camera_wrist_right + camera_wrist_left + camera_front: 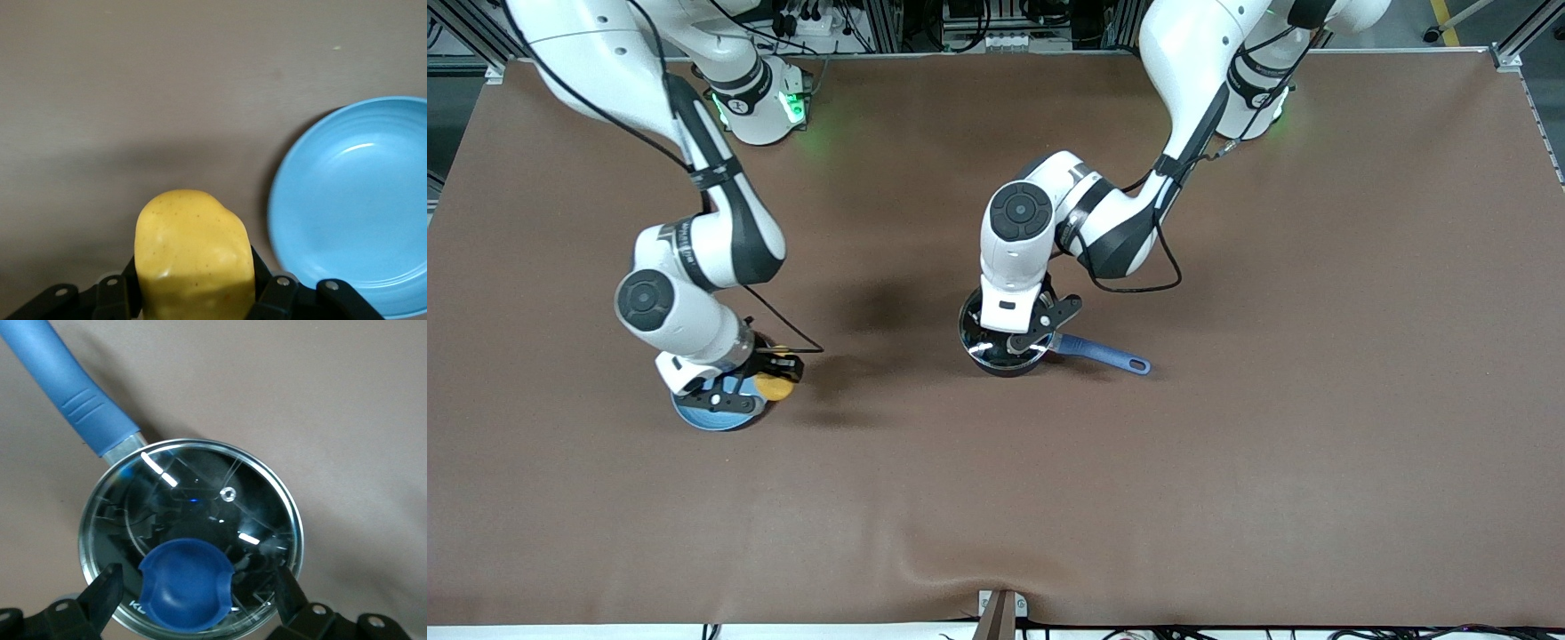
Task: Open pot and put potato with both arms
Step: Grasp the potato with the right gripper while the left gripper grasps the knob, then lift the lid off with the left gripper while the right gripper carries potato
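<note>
Front view: right gripper (769, 372) clamps the smooth yellow potato (774, 384) beside the glossy blue plate (716, 416) toward the right arm's end; mid-table, left gripper (1021, 342) straddles, fingers apart, the glass-lidded pot (1000, 356), round blue knob (187, 585) between.

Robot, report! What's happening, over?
Right gripper shut on potato, beside plate. Left gripper open around lid knob. Lid on pot.

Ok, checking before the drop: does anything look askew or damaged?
Nothing stands out. The lid sits square on the pot, left gripper open around its knob; the right gripper holds the potato beside the plate.
</note>
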Robot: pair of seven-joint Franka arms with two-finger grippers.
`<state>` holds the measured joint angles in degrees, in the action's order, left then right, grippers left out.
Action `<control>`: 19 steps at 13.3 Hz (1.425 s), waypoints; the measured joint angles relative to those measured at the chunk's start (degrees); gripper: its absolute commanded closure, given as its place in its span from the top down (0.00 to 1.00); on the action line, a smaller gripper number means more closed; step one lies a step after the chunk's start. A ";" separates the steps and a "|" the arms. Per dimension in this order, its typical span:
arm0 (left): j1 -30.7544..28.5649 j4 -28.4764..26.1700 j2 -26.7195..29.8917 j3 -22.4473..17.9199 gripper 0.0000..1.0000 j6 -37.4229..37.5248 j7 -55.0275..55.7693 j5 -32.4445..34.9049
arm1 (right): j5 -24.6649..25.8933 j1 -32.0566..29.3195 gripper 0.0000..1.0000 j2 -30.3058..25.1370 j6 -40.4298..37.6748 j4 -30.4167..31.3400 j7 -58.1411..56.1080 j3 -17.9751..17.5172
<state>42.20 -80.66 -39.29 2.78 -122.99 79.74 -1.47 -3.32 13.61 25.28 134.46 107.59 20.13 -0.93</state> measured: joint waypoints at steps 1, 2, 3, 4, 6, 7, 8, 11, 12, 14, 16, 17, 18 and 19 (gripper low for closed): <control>0.01 0.00 -0.08 0.00 1.00 -0.24 0.00 0.00 | -0.11 1.04 0.22 0.00 0.00 -0.56 1.46 0.00; 0.02 0.01 -0.12 0.00 1.00 -0.28 0.00 0.00 | -0.86 1.74 0.22 0.00 0.00 -0.96 2.28 0.00; 0.07 0.01 -0.19 0.00 1.00 -0.28 0.00 0.00 | -2.62 2.27 0.22 0.00 0.00 -1.34 2.39 0.00; 0.15 0.00 -0.38 0.00 1.00 -0.28 0.00 0.00 | -4.66 2.67 0.22 0.01 0.00 -1.75 2.40 0.01; 0.47 0.01 -0.84 0.00 1.00 -0.32 0.00 0.00 | -7.72 3.34 0.21 0.00 -0.03 -2.60 2.40 0.00; 0.64 0.01 -1.02 0.00 1.00 -0.34 0.00 0.00 | -9.12 3.67 0.21 0.00 -0.05 -3.01 2.44 0.00; 0.73 0.01 -1.13 0.00 1.00 -0.34 0.00 0.00 | -10.67 3.90 0.21 0.00 -0.07 -3.26 2.44 0.00; 0.76 0.00 -1.32 -0.02 1.00 -0.34 0.00 0.00 | -12.55 4.65 0.18 0.01 -0.13 -3.52 2.44 0.00; 0.76 0.00 -1.36 -0.03 1.00 -0.34 0.00 0.00 | -12.60 4.92 0.18 0.01 -0.13 -3.59 2.44 0.00; 0.76 -0.01 -1.37 -0.04 1.00 -0.34 0.00 0.00 | -12.67 5.46 0.17 0.01 -0.13 -4.04 2.44 0.00; 0.76 -0.01 -1.37 -0.07 0.71 -0.33 0.00 0.00 | -12.72 5.67 0.17 0.01 -0.13 -4.34 2.44 0.00; 0.76 -0.01 -1.37 -0.07 0.42 -0.33 0.00 0.00 | -12.74 5.67 0.17 0.01 -0.13 -4.38 2.44 0.02; 0.76 -0.01 -1.37 -0.08 0.09 -0.33 0.00 0.00 | -12.76 5.66 0.17 0.01 -0.13 -4.47 2.44 0.04; 0.75 0.00 -1.37 -0.09 0.00 -0.33 0.06 0.00 | -12.78 5.68 0.16 0.01 -0.13 -4.64 2.44 0.04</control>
<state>42.95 -80.66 -40.66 2.69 -123.32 79.80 -1.47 -16.10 19.30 25.29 134.33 102.95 22.57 -0.90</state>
